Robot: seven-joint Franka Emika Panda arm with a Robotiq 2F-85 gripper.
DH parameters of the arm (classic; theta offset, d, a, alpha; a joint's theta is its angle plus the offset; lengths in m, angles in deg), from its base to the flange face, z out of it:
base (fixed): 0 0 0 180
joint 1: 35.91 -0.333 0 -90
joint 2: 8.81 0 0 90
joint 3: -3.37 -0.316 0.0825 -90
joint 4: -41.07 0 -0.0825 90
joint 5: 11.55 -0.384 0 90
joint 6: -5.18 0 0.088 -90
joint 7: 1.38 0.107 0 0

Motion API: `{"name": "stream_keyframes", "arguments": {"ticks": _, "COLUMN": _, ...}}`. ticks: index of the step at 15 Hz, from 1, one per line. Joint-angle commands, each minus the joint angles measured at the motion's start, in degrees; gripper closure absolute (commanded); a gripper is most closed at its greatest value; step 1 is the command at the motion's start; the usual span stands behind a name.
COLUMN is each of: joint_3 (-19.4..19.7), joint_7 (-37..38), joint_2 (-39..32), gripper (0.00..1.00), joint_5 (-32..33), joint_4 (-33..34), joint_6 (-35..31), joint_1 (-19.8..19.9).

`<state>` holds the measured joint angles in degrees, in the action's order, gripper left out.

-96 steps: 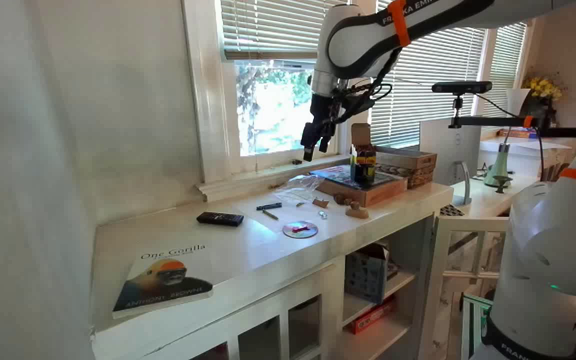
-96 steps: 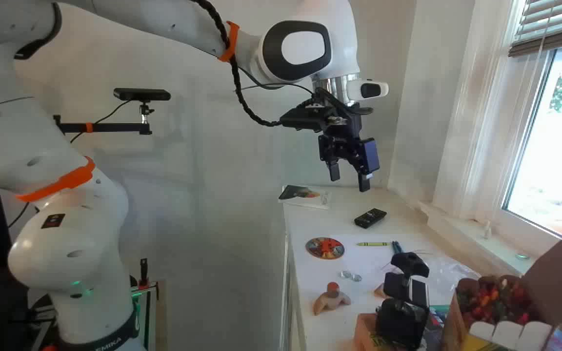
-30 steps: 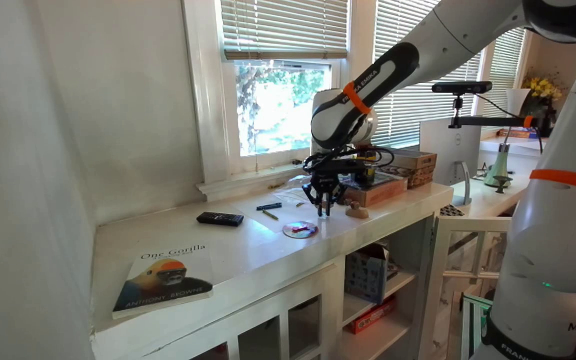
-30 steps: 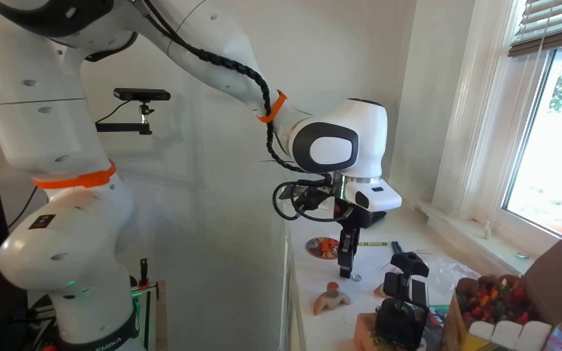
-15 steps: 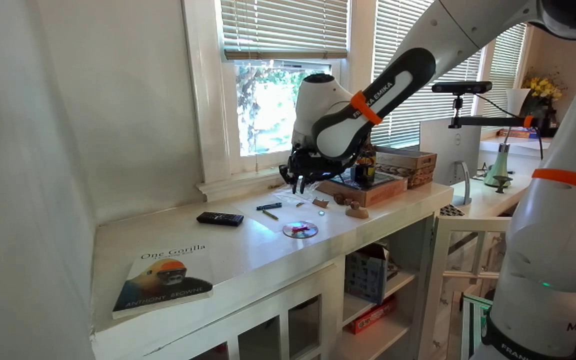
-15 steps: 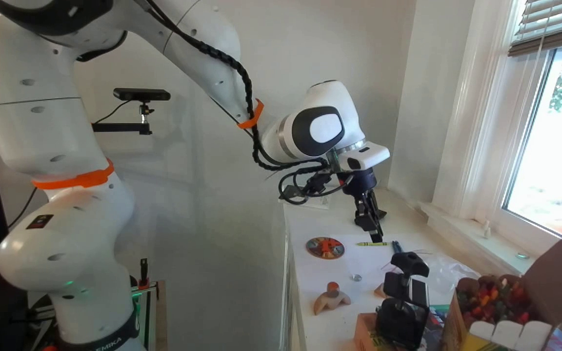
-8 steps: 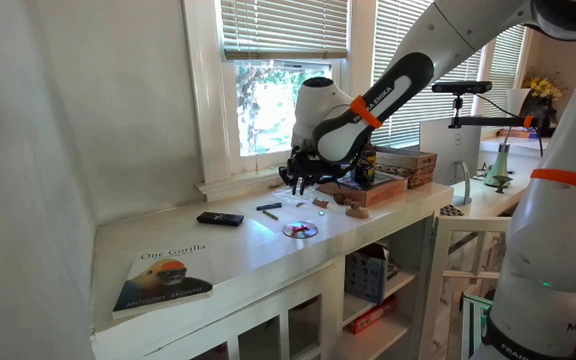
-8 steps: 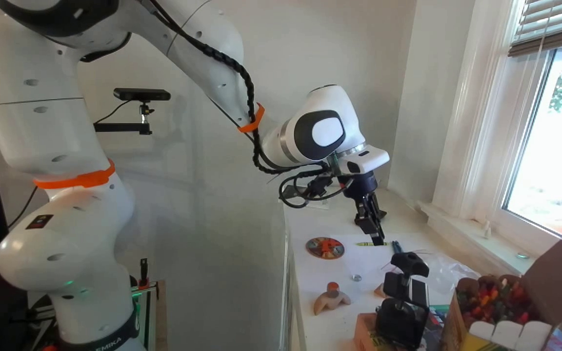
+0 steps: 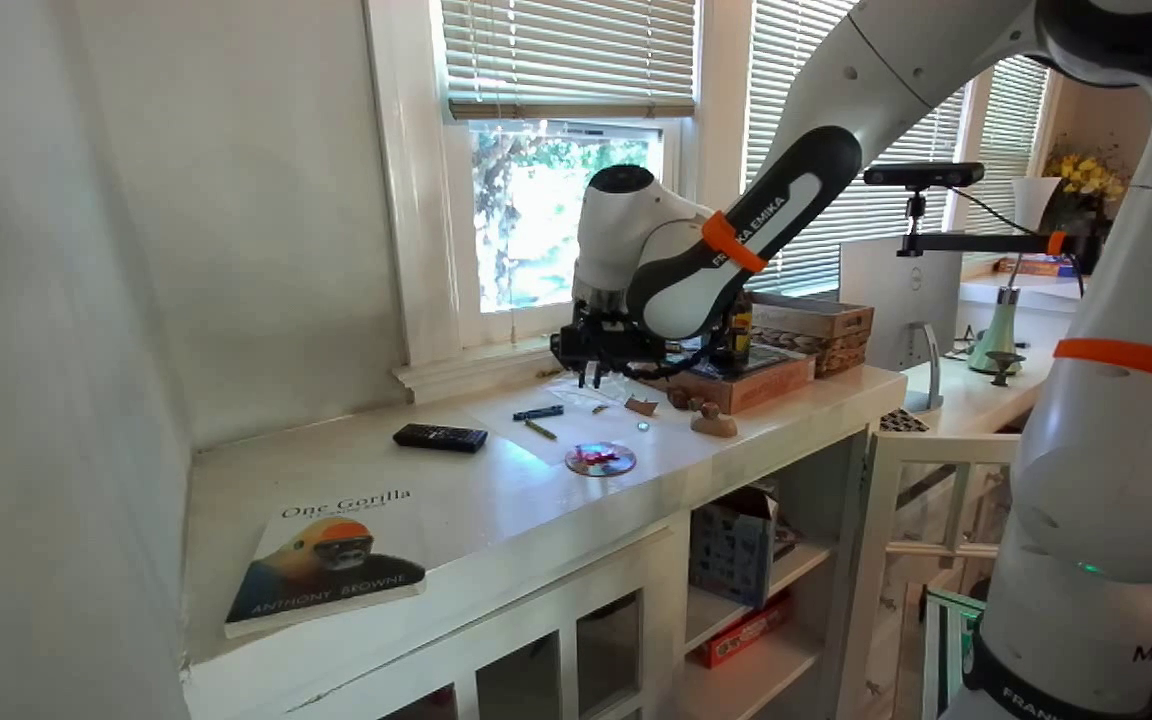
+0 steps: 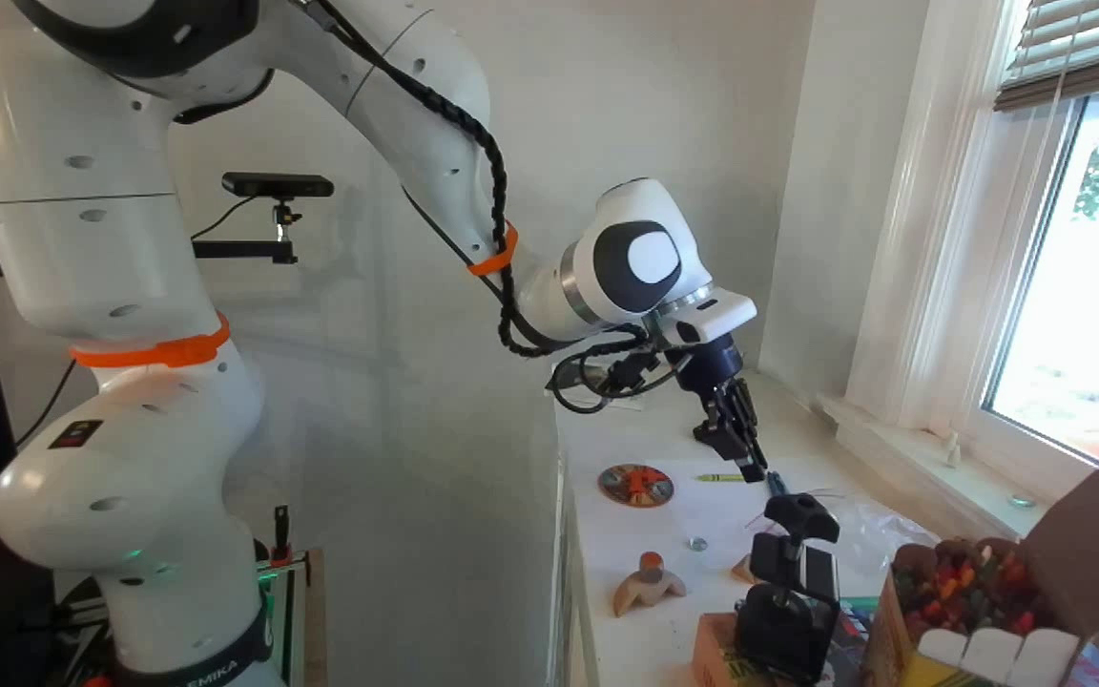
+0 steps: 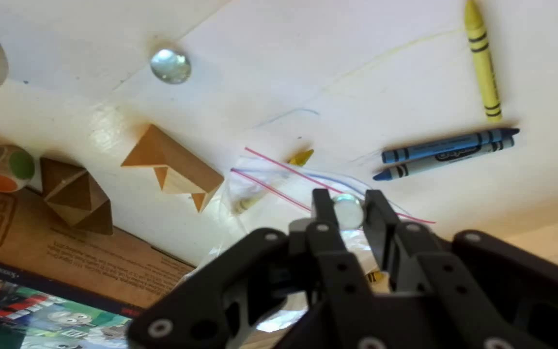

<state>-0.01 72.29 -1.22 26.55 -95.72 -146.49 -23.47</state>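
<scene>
Daylight fills a window (image 9: 566, 220) under half-lowered blinds (image 9: 571, 60), beside a white countertop (image 9: 321, 460) where a black remote (image 9: 440, 438), a gorilla book (image 9: 331, 560) and a printed disc (image 9: 601, 459) lie well apart. Above that surface, over a clear plastic bag (image 10: 879, 534), the gripper (image 11: 350, 198) pinches a clear glass gem (image 11: 348, 214). On the counter in the wrist view, a second gem (image 11: 171, 66) lies near an angular wooden piece (image 11: 175, 167), with a yellow crayon (image 11: 484, 68) just beside a pair of blue-tipped crayons (image 11: 434, 148).
</scene>
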Motion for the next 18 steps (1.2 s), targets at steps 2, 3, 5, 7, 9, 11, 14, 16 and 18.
{"name": "stream_keyframes", "arguments": {"ticks": 2, "joint_3": -1.6, "joint_7": 14.8, "joint_2": -4.8, "gripper": 0.95, "joint_5": 8.5, "joint_4": 3.2, "joint_6": 0.6, "joint_1": 0.4}}
{"name": "stream_keyframes", "arguments": {"ticks": 3, "joint_3": -1.6, "joint_7": 16.4, "joint_2": -5.5, "gripper": 0.95, "joint_5": 8.8, "joint_4": 3.6, "joint_6": 0.9, "joint_1": 0.2}}
{"name": "stream_keyframes", "arguments": {"ticks": 5, "joint_3": -1.8, "joint_7": 19.0, "joint_2": -6.8, "gripper": 0.95, "joint_5": 9.1, "joint_4": 4.1, "joint_6": 1.3, "joint_1": -0.2}}
{"name": "stream_keyframes", "arguments": {"ticks": 7, "joint_3": -1.9, "joint_7": 22.2, "joint_2": -8.1, "gripper": 0.95, "joint_5": 9.8, "joint_4": 4.9, "joint_6": 1.9, "joint_1": -0.2}}
{"name": "stream_keyframes", "arguments": {"ticks": 9, "joint_3": -1.7, "joint_7": 25.3, "joint_2": -8.8, "gripper": 0.95, "joint_5": 9.9, "joint_4": 5.4, "joint_6": 2.2, "joint_1": -0.2}}
{"name": "stream_keyframes", "arguments": {"ticks": 11, "joint_3": -1.3, "joint_7": 28.1, "joint_2": -9.5, "gripper": 0.95, "joint_5": 10.6, "joint_4": 6.2, "joint_6": 2.6, "joint_1": -0.1}}
{"name": "stream_keyframes", "arguments": {"ticks": 14, "joint_3": -0.8, "joint_7": 31.3, "joint_2": -10.3, "gripper": 0.95, "joint_5": 12.1, "joint_4": 7.1, "joint_6": 3.0, "joint_1": 0.1}}
{"name": "stream_keyframes", "arguments": {"ticks": 16, "joint_3": 3.0, "joint_7": 32.6, "joint_2": -10.6, "gripper": 0.95, "joint_5": 12.9, "joint_4": 7.7, "joint_6": 3.7, "joint_1": -3.1}}
{"name": "stream_keyframes", "arguments": {"ticks": 18, "joint_3": 4.5, "joint_7": 33.5, "joint_2": -11.2, "gripper": 0.95, "joint_5": 13.4, "joint_4": 8.2, "joint_6": 4.2, "joint_1": -3.8}}
